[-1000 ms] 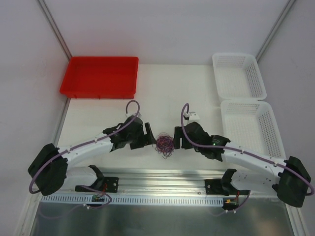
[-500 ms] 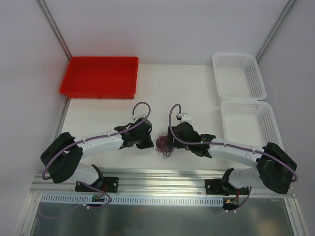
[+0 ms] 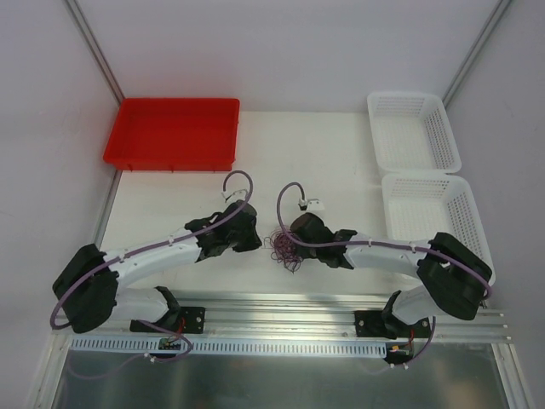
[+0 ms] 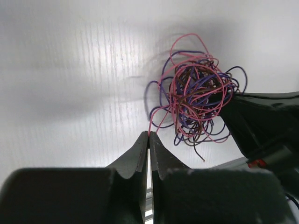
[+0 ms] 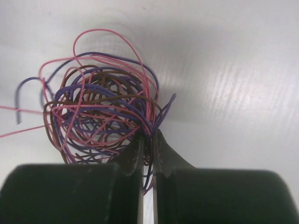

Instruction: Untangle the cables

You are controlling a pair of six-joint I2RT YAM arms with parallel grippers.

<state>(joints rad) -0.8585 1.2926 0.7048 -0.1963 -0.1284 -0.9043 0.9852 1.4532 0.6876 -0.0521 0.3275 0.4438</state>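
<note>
The cables (image 3: 282, 248) lie as one small tangle of pink, purple and dark thin wires on the white table between the two arms. In the left wrist view the tangle (image 4: 198, 102) sits up and to the right, and my left gripper (image 4: 149, 135) is shut on a single pink strand that runs out of it. In the right wrist view my right gripper (image 5: 147, 135) is shut on several strands at the tangle's (image 5: 100, 112) right edge. From above, the left gripper (image 3: 258, 243) and the right gripper (image 3: 295, 241) flank the bundle closely.
A red tray (image 3: 174, 134) stands at the back left. Two white mesh baskets (image 3: 412, 128) (image 3: 434, 217) stand along the right side. A metal rail (image 3: 272, 311) runs along the near edge by the arm bases.
The right arm has moved down to the tangle. Both grippers, open a second ago, have shut: the left on a pink strand, the right on strands at the tangle's edge.
</note>
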